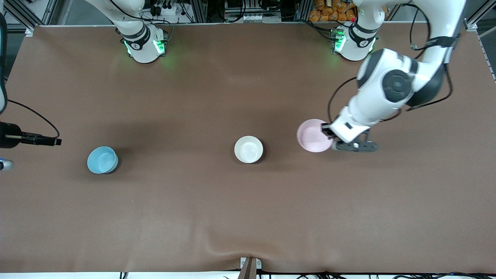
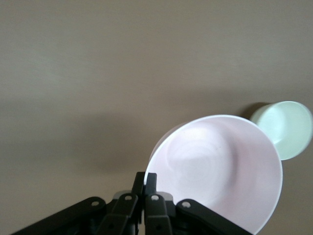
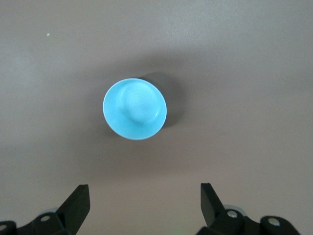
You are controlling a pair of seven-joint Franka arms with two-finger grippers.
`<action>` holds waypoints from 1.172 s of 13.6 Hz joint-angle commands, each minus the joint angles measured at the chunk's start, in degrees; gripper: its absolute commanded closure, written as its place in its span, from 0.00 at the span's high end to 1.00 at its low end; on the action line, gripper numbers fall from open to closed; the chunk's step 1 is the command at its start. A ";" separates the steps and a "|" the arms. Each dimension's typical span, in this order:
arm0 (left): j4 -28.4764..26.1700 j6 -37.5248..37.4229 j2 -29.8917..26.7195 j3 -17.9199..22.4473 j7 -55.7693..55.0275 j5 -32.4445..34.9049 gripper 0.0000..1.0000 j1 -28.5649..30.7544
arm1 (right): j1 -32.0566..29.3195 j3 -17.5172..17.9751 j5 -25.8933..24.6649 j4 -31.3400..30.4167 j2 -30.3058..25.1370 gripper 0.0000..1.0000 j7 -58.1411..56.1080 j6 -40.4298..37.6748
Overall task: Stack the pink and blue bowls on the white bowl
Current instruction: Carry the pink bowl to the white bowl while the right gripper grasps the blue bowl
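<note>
- The blue bowl (image 1: 102, 159) is seen standing on the table (image 1: 248, 217) toward the right arm's end, well apart from the other two bowls.
- The right gripper (image 3: 145, 196) is held over the table near the blue bowl with its fingers spread wide and nothing between them; in the front view only part of that arm shows at the edge of the picture. The bowl lies ahead of the open fingers, not yet between them.
- The white bowl (image 1: 248, 149) is found about mid-table, upright and empty; nothing has been stacked in it yet.
- The pink bowl (image 1: 314, 135) is gripped by its rim in the left gripper (image 1: 328, 131), whose fingers are pinched shut on the wall at the edge toward the left arm's end. The bowl looks lifted and slightly tilted.
- The turning relation is judged to be this: the white bowl lies from the held pink bowl toward the right arm's end and a little nearer the front camera, so the carry would run that way until the pink bowl is centred over it.
</note>
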 commanded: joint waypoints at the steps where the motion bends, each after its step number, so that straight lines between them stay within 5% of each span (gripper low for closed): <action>1: 2.59 3.86 4.79 0.16 -7.10 -0.16 0.00 -4.85 | -1.01 0.67 -0.44 -3.25 1.67 1.00 -1.08 5.95; 5: 6.89 7.92 12.00 0.60 -14.84 0.02 0.00 -10.92 | -0.22 0.67 -0.88 -13.20 2.90 1.00 -0.91 21.61; 15: 14.38 12.48 25.72 1.39 -19.25 4.15 0.00 -18.05 | 1.19 0.67 -2.91 -16.81 9.85 1.00 1.38 32.44; 16: 14.38 13.19 25.99 2.87 -19.25 4.15 0.00 -19.01 | 1.19 0.67 -2.91 -16.81 10.02 0.65 1.38 32.35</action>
